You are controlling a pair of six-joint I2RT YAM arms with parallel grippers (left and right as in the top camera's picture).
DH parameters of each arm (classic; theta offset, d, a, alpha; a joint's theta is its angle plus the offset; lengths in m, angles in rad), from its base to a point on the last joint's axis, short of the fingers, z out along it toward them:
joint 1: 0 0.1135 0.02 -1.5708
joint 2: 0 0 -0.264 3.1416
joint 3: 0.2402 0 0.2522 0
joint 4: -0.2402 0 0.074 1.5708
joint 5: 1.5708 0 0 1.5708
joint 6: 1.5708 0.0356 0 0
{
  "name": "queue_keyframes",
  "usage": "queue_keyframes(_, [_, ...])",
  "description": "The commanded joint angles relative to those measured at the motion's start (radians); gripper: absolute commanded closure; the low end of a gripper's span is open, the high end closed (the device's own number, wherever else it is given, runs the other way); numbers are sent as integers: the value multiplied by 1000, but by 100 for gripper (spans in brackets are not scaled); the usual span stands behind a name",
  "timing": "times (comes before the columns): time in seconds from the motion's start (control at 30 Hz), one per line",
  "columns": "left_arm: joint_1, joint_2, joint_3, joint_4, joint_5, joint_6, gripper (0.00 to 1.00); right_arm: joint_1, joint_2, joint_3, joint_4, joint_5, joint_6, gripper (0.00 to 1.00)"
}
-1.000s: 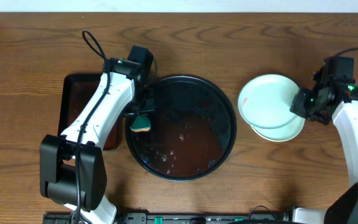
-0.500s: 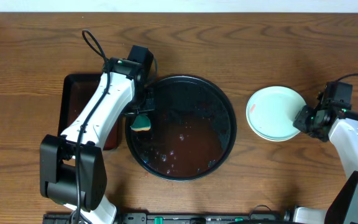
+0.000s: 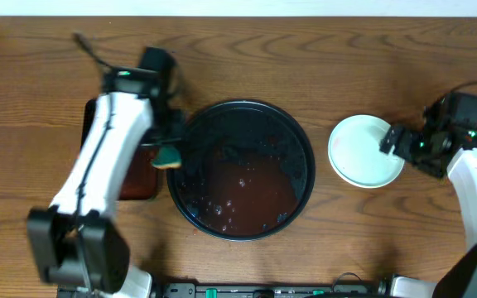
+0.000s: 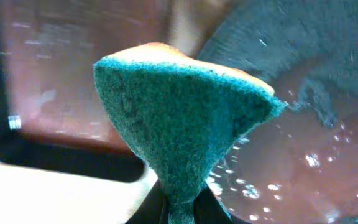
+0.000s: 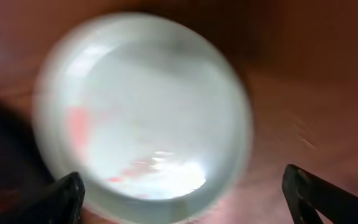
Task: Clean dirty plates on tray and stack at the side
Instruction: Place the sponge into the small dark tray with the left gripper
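Observation:
Pale mint plates (image 3: 361, 151) lie stacked on the table to the right of the round black tray (image 3: 301, 136). In the right wrist view the top plate (image 5: 145, 106) shows faint red streaks. My right gripper (image 3: 391, 141) (image 5: 185, 198) stands open over the stack's right edge, its fingertips (image 5: 67, 196) wide apart well above the plate. At the tray's left rim my left gripper (image 3: 169, 147) (image 4: 182, 210) is shut on a green and yellow sponge (image 3: 169, 157) (image 4: 179, 118). Reddish water (image 3: 243, 194) lies in the tray, and no plate is on it.
A smaller rectangular black tray (image 3: 132, 184) lies left of the round one, partly under my left arm. In the left wrist view it (image 4: 55, 74) shows behind the sponge. Bare wooden table (image 3: 363, 232) surrounds everything.
My right gripper set the top plate squarely on the stack and opened. My left arm swung left, carrying the sponge from inside the tray to its left rim.

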Motion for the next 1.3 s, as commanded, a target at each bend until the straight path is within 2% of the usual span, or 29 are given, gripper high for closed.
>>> queue_keyframes(0.0, [100,-51,29,-12,-9,117,93,64,-21,24,1,-136,-47,1])
queue_keyframes(0.13, [180,-42,12,21,-9,212,93,147,-21,24,2,-119,-47,1])
queue_keyframes(0.27, [228,-10,-44,146,-8,311,93,225,-20,24,13,-119,-46,1])
queue_keyframes(0.4, [246,44,-102,261,-24,320,92,289,-20,24,29,-113,-47,1])
queue_keyframes(0.7, [261,205,-112,290,-54,316,92,333,-20,24,27,-113,-47,1])
queue_keyframes(0.8, [261,237,-112,296,-54,316,78,333,-20,24,17,-113,-47,1])
queue_keyframes(0.9, [261,239,-110,305,-63,301,34,333,-21,24,4,-113,-47,1])
queue_keyframes(0.93, [261,234,-104,305,-63,301,27,333,-21,24,-2,-113,-47,1])
queue_keyframes(1.13, [260,167,-74,275,-61,300,27,333,-59,33,-23,-113,-70,1])
queue_keyframes(1.27, [260,44,-63,234,-60,285,26,333,-128,53,-27,-113,-92,1])
